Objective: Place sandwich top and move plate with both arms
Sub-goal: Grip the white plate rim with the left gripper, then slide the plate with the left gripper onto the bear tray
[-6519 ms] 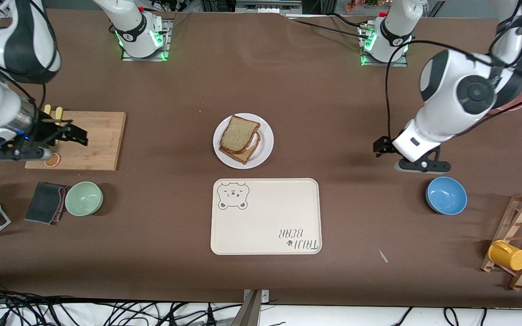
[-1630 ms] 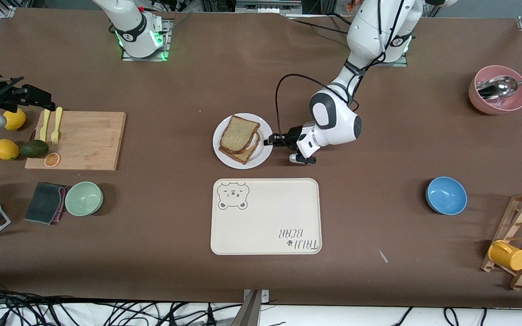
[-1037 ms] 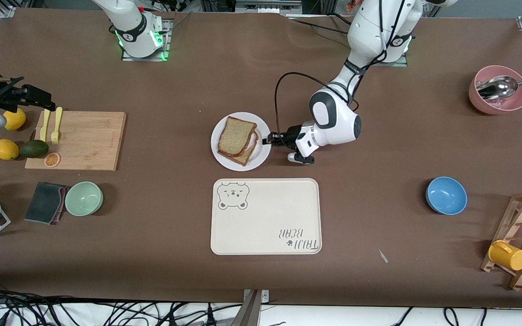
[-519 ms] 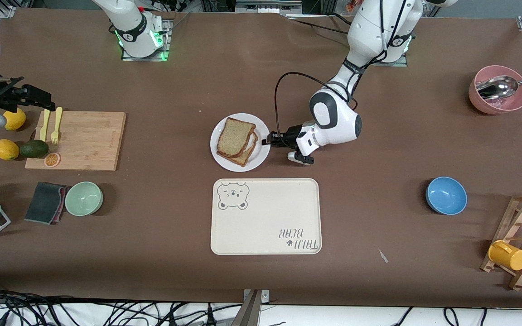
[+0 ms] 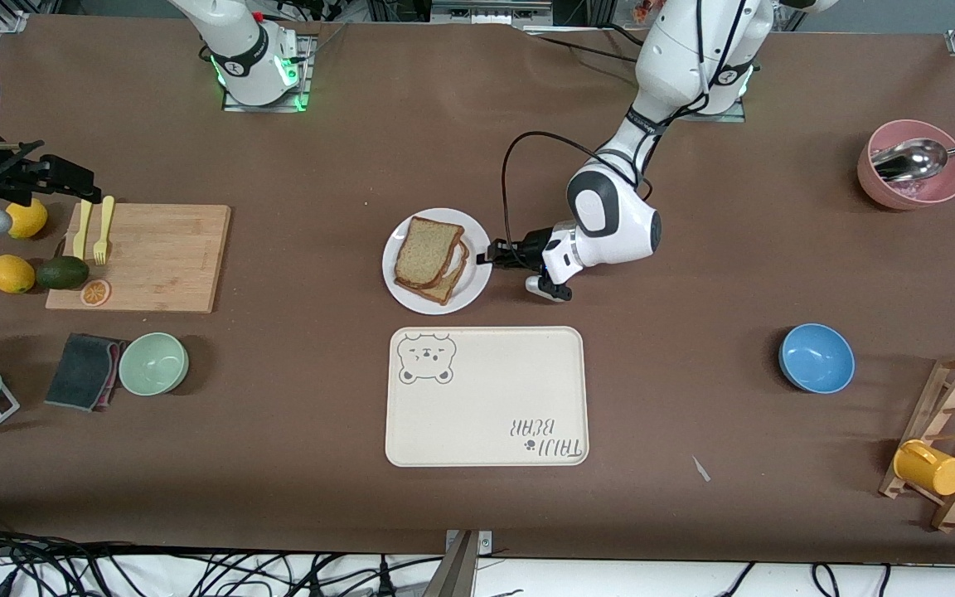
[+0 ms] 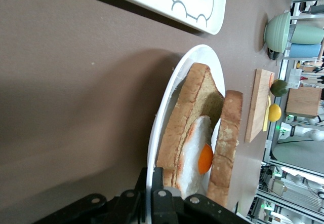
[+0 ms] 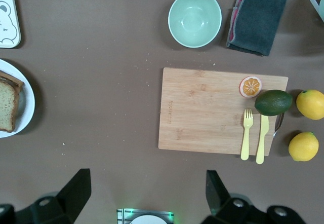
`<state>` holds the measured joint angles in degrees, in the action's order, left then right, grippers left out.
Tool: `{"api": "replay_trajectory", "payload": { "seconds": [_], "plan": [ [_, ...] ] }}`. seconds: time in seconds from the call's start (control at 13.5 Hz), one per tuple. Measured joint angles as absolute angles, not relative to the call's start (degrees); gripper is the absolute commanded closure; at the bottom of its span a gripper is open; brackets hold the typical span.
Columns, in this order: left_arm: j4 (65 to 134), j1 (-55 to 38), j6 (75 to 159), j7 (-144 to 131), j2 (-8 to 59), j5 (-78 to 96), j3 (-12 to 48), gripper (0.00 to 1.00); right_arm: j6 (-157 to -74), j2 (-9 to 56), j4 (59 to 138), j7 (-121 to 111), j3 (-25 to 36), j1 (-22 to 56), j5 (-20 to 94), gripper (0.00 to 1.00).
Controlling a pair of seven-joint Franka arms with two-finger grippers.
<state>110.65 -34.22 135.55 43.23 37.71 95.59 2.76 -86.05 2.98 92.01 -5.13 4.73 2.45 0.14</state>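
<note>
The white plate (image 5: 479, 278) sits mid-table with the sandwich on it. The sandwich top (image 5: 428, 251), a brown bread slice, lies on the egg slice. The left wrist view shows the plate rim (image 6: 163, 122), the fried egg (image 6: 195, 150) and the sandwich top (image 6: 228, 133) over it. My left gripper (image 5: 490, 253) is shut on the plate's rim at the left arm's end, one finger above and one below, as the left wrist view (image 6: 154, 176) shows. My right gripper (image 5: 71, 178) waits open and empty over the table by the cutting board; its fingers (image 7: 76, 188) are spread wide.
A cream bear tray (image 5: 486, 396) lies just nearer the camera than the plate. A cutting board (image 5: 146, 257) with fork and knife, fruit, a green bowl (image 5: 153, 363) and a cloth are at the right arm's end. A blue bowl (image 5: 816, 357), pink bowl (image 5: 912, 164) and cup rack (image 5: 950, 439) are at the left arm's end.
The left arm swung in and closed on the plate's rim. Over the last second the plate has slid slightly toward the right arm's end. The right arm pulled back earlier and has stayed still.
</note>
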Motion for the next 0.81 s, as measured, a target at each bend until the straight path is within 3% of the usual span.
{"api": "replay_trajectory", "payload": {
  "seconds": [0.81],
  "plan": [
    [111.0, -31.6, 128.4, 52.4, 37.4, 101.2, 2.3, 1.00, -86.0, 3.0, 92.0, -5.1, 4.7, 2.5, 0.1, 0.00]
  ]
}}
